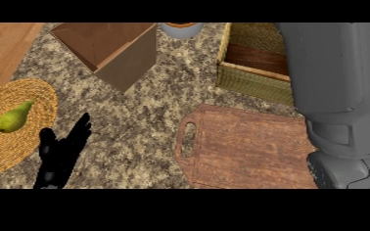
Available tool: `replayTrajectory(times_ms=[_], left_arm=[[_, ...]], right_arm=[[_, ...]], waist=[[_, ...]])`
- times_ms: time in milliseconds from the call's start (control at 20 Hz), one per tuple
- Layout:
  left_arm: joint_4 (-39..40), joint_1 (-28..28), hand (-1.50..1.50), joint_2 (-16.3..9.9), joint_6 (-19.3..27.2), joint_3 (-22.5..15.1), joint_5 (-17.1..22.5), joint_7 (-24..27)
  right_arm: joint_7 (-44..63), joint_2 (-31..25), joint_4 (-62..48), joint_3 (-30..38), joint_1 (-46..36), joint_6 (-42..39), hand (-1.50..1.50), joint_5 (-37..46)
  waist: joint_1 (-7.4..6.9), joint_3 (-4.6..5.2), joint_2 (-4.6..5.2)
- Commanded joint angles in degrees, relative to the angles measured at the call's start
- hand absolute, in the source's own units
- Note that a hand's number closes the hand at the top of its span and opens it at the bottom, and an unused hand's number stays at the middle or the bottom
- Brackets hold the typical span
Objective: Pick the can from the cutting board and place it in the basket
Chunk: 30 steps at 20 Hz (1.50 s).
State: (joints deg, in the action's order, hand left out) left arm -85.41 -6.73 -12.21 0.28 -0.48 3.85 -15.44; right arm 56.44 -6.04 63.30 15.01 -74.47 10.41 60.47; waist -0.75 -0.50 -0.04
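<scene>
Speckled granite table [151,112]: reddish cutting board [245,147] lay bare, no can visible on it. Woven basket [249,80] stood just behind the board; the right arm [329,93] reached over it, its hand hidden, fingers' state unknowable. Left hand [61,151] rested open beside a straw mat [36,103] bearing a pear [14,117]. The can, probably rigid, light and smooth-walled, would suit a grasp around its sides.

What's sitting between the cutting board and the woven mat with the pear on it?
In the head view, only the robot's left hand, fingers straight, and bare speckled counter lie between the cutting board and the woven mat.
</scene>
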Motion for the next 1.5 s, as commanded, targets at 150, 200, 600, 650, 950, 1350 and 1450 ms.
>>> replayTrajectory(times_ms=[150, 200, 600, 650, 950, 1350, 1450], left_arm=[[5.12, -3.06, 0.00, -0.52, -1.21, 0.92, -0.56, 1.98], [4.02, -0.43, 0.00, -0.95, -2.00, 1.29, 0.75, -1.21], [0.82, -1.83, 0.00, 0.27, -0.20, 0.79, -0.38, -2.47], [0.19, -2.80, 0.00, 1.62, -0.24, -0.16, 0.13, -3.18], [5.16, 0.50, 0.00, 1.98, 1.11, 0.61, -2.44, -0.69], [1.97, -2.39, 0.00, 3.04, 0.68, -0.54, -2.71, -1.89], [3.62, -2.27, 0.00, 3.67, 0.67, -0.71, -3.10, -0.24]], right_arm=[[-3.61, 2.78, 3.04, 1.94, 8.85, 8.09, 1.50, -3.71], [-8.00, 0.98, -1.82, 3.55, 8.04, 10.93, 1.50, -4.97], [-3.65, -4.82, -3.69, 1.05, 13.84, 6.46, 1.50, 2.02], [-3.97, -5.92, -2.52, 0.40, 13.73, 2.21, 1.50, 0.99], [-6.67, -6.19, -0.90, -2.76, 15.42, 0.22, -1.50, 0.58], [-5.19, -8.43, 13.65, -1.02, 20.19, -0.90, -1.50, -3.20], [-3.88, -8.96, 14.59, 0.42, 19.97, 0.70, -1.50, -3.34]], waist=[[0.67, 0.51, 0.02], [0.11, 0.49, 0.33], [0.95, 0.52, -0.02], [1.10, 0.52, -0.17], [0.77, 0.53, 0.06], [1.15, 0.51, -0.21], [1.08, 0.52, -0.11]])
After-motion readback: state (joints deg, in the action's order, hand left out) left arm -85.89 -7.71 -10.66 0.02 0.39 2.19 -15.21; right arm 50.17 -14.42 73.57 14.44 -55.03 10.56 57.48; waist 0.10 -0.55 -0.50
